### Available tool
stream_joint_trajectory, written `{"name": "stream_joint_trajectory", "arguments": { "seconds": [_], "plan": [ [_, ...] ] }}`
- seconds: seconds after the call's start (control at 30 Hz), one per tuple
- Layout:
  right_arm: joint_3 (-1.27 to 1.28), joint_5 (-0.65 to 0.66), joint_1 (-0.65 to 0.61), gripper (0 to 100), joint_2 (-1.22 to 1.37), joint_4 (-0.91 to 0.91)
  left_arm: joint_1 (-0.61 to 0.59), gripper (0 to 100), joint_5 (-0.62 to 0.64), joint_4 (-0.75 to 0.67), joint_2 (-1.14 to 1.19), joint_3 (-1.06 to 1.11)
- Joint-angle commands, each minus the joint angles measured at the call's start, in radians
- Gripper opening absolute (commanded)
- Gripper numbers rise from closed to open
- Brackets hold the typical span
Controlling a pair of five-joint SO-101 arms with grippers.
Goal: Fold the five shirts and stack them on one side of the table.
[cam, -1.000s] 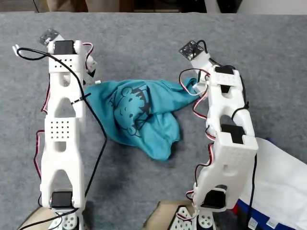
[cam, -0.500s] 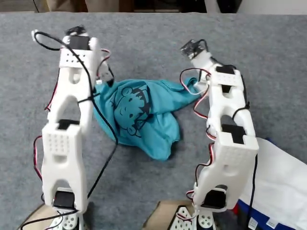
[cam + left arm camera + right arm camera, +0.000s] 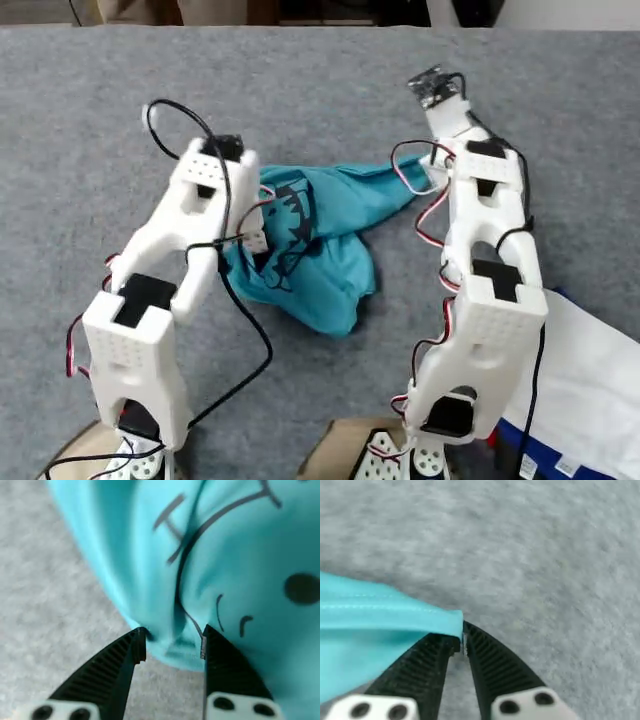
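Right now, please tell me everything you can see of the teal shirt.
The teal shirt is soft cloth with a dark cartoon face printed on it. It lies crumpled, not folded, on the grey table between the arms. The left gripper is part open around a bunched fold beside the print; the right gripper pinches a stitched edge, drawn out to a point.

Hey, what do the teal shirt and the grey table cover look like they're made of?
The teal shirt: soft matte knit, likely cotton jersey; it drapes and creases, with a stitched hem. The table cover: grey felt or short carpet, seemingly; mottled, fuzzy, no shine.
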Motion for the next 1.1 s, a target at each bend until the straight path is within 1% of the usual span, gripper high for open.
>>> {"name": "stream_joint_trajectory", "arguments": {
  "seconds": [0.0,0.03,0.13,0.2,0.27,0.4,0.47,0.57,0.67,0.77,0.83,0.97,1.07],
  "plan": [
    [-0.073,-0.084,0.071,0.5,-0.028,-0.002,0.002,19,-0.012,-0.021,0.031,0.002],
    [-0.077,-0.089,0.082,0.5,-0.039,0.015,-0.012,19,-0.032,-0.017,0.042,0.005],
    [-0.094,-0.072,0.094,0.8,-0.079,0.072,-0.026,19,-0.178,0.034,0.065,0.008],
    [-0.094,-0.018,0.081,2.2,-0.113,0.106,-0.037,19,-0.226,0.044,0.064,0.020],
    [-0.094,0.032,0.048,8.7,-0.163,0.141,-0.051,19,-0.264,0.044,0.061,0.025],
    [-0.094,0.121,-0.010,25.1,-0.285,0.224,-0.097,19,-0.359,0.044,0.061,-0.009],
    [-0.094,0.147,-0.027,29.9,-0.357,0.290,-0.129,19,-0.393,0.046,0.061,-0.025],
    [-0.090,0.149,-0.031,26.5,-0.453,0.413,-0.178,19,-0.450,0.089,0.062,-0.074],
    [-0.088,0.152,-0.047,17.2,-0.519,0.575,-0.213,19,-0.494,0.121,0.061,-0.114],
    [-0.067,0.147,-0.117,5.1,-0.533,0.743,-0.239,19,-0.506,0.123,0.061,-0.138],
    [-0.021,0.144,-0.185,0.2,-0.530,0.789,-0.247,19,-0.508,0.123,0.061,-0.137],
    [0.076,0.069,-0.325,7.7,-0.484,0.772,-0.252,19,-0.512,0.123,0.062,-0.130],
    [0.105,0.054,-0.427,15.6,-0.403,0.763,-0.284,19,-0.514,0.123,0.061,-0.132]
  ]
}}
